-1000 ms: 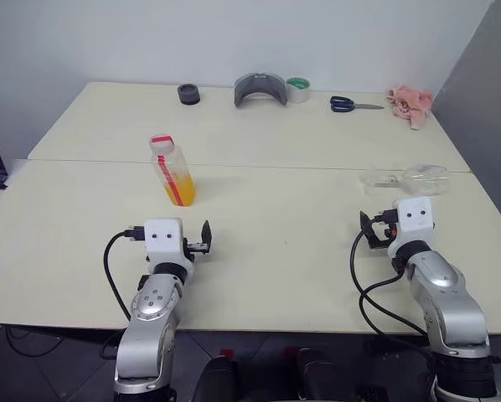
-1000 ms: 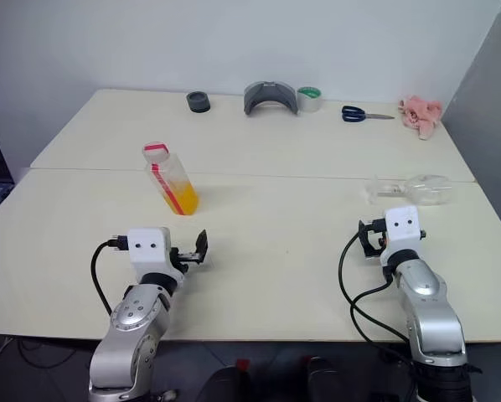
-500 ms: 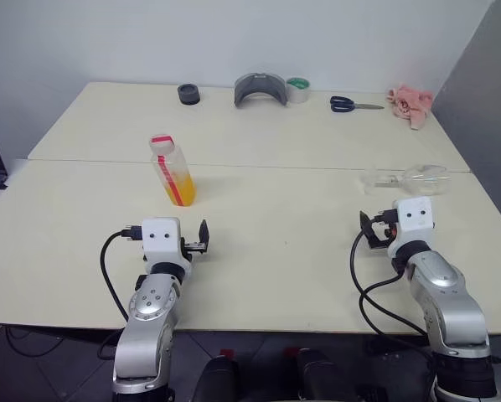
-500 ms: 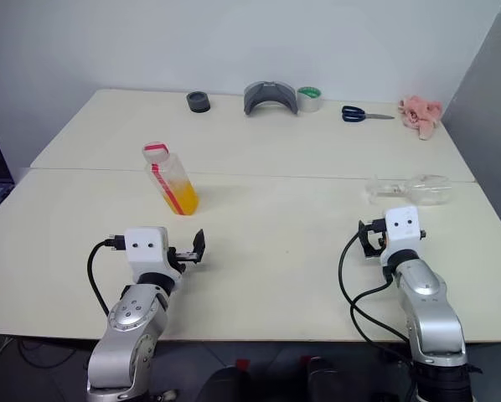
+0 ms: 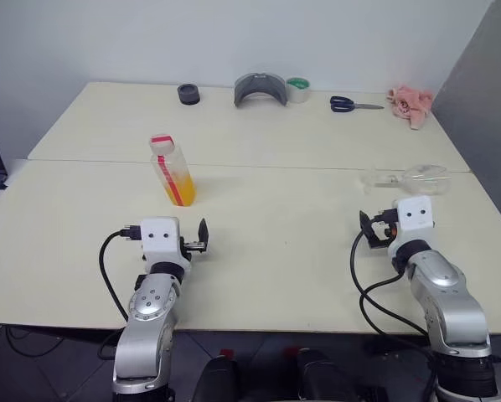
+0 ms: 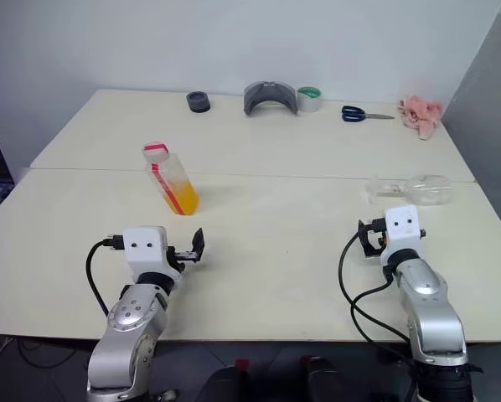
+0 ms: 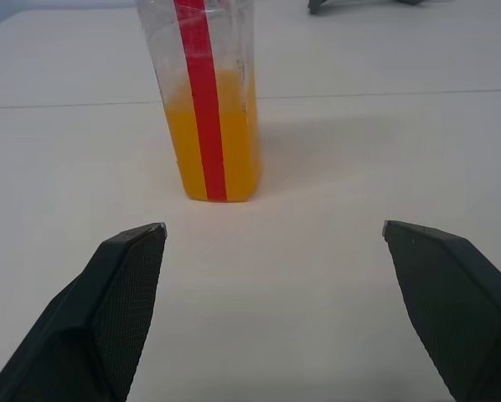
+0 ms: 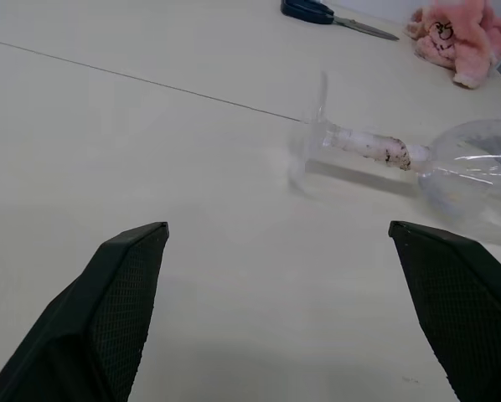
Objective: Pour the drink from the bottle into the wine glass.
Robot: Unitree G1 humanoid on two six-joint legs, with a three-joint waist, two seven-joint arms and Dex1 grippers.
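Bottle [image 5: 173,173]: I see it standing upright on the table [image 5: 276,243], capped red and white, clear with flat sides and a red vertical stripe; toward the table's left side, near the seam across the tabletop.
Drink [image 7: 213,138]: orange-yellow, translucent, filling roughly the bottle's lower half.
Wine glass [image 5: 405,177]: I see it lying on its side, empty, at the table's right edge, well apart from the bottle; round foot toward the bottle, bowl pointing away.

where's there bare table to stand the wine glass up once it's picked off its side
The widest bare stretch of table runs between the bottle and the wine glass, ahead of the open left gripper and right gripper. The far edge is crowded: black ring, grey curved piece, tape roll, scissors, pink toy.
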